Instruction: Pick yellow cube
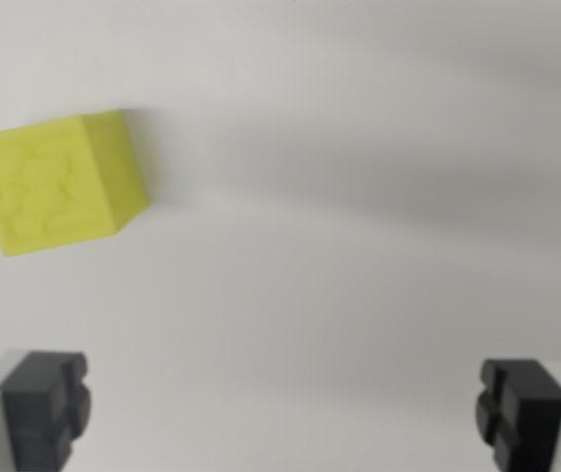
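The cube (56,183) is sitting at the wrist view's left, in the upper half of the picture, resting on the white table (359,246). It is turned a little, showing one broad face with a raised, uneven pattern and a narrower, darker side face toward the wrist view's right. The picture is slightly blurred, so the pattern is not reading clearly. A soft shadow is falling just beside it on the right. The gripper (283,413) is hanging spread wide, with nothing between its fingers. One dark finger (44,408) is showing at the bottom left and the other at the bottom right. The cube is lying well apart from both, up beyond the left one.
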Robot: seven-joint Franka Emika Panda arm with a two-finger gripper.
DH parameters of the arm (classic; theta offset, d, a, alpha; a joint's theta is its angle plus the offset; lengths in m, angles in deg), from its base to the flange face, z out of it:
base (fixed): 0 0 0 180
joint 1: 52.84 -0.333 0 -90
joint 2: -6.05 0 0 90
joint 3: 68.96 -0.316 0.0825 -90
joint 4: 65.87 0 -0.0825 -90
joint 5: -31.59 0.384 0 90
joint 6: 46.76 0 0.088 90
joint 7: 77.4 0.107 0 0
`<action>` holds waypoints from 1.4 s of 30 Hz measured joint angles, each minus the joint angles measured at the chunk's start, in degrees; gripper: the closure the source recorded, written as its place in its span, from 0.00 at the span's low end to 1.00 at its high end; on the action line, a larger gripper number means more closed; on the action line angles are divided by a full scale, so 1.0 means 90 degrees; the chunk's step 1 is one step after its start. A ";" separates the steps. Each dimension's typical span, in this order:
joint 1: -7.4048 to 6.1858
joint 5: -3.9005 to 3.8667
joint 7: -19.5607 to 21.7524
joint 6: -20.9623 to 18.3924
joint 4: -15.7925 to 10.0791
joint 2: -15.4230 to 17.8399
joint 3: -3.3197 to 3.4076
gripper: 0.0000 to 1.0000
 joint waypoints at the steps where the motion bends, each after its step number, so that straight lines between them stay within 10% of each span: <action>1: -0.0026 0.0002 -0.0005 0.0036 -0.0002 -0.0031 0.0000 0.00; 42: -0.1088 0.0087 -0.0285 0.1258 0.0411 -0.1592 -0.0001 0.00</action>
